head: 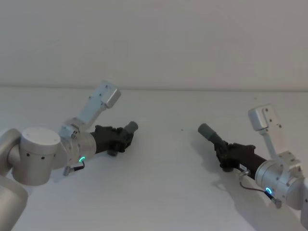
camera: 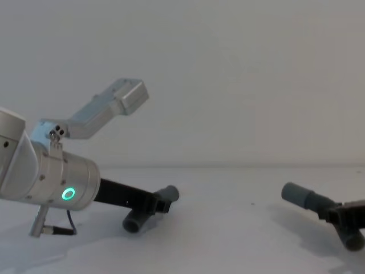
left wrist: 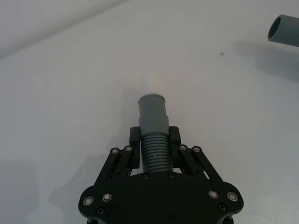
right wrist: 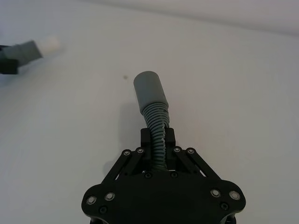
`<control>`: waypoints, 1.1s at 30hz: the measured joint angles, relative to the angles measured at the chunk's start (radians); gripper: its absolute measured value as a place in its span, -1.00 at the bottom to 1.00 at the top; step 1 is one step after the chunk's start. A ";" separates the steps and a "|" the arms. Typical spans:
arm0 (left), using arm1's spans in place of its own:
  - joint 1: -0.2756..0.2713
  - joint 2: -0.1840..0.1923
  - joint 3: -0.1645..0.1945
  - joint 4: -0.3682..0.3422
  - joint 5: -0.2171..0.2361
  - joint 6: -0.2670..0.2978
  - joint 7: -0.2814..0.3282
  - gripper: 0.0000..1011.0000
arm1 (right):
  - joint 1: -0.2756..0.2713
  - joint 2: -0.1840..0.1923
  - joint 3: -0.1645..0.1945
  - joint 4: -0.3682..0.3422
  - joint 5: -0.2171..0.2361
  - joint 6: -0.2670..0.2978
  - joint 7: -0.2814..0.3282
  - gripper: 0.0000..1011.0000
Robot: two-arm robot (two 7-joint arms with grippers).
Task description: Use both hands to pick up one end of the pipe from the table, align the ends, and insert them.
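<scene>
The pipe lies in two ribbed dark-grey pieces, apart, over the white table (head: 163, 192). My left gripper (head: 125, 138) (left wrist: 154, 138) is shut on the ribs of the left piece (left wrist: 154, 156) just behind its grey cuff (head: 131, 127) (camera: 169, 194). That cuff's white tip (right wrist: 50, 44) points toward the right piece. My right gripper (head: 223, 150) (right wrist: 158, 136) is shut on the right piece (right wrist: 158, 126) below its plain grey cuff (head: 207, 130) (camera: 297, 194) (left wrist: 283, 29). Both cuffs face each other across a wide gap, tilted upward.
A small dark speck (head: 182, 129) marks the table between the two ends. A pale wall (head: 154, 38) runs behind the table's far edge. Bare tabletop lies between and in front of the arms.
</scene>
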 joint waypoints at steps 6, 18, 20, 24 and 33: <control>-0.009 0.012 0.002 -0.014 0.006 -0.036 -0.024 -0.33 | -0.003 0.020 0.020 -0.022 0.037 -0.044 0.058 -0.73; -0.058 0.061 0.034 -0.043 0.011 -0.115 -0.132 -0.33 | -0.010 0.087 0.053 -0.057 0.124 -0.130 0.224 -0.73; -0.070 0.072 0.042 -0.047 0.010 -0.126 -0.160 -0.32 | -0.011 0.100 0.056 -0.059 0.133 -0.140 0.246 -0.73; -0.089 0.091 0.055 -0.053 0.003 -0.141 -0.210 -0.32 | -0.015 0.135 0.060 -0.060 0.159 -0.172 0.318 -0.73; -0.137 0.139 0.088 -0.062 -0.022 -0.168 -0.347 -0.32 | -0.017 0.198 0.053 -0.042 0.184 -0.247 0.453 -0.73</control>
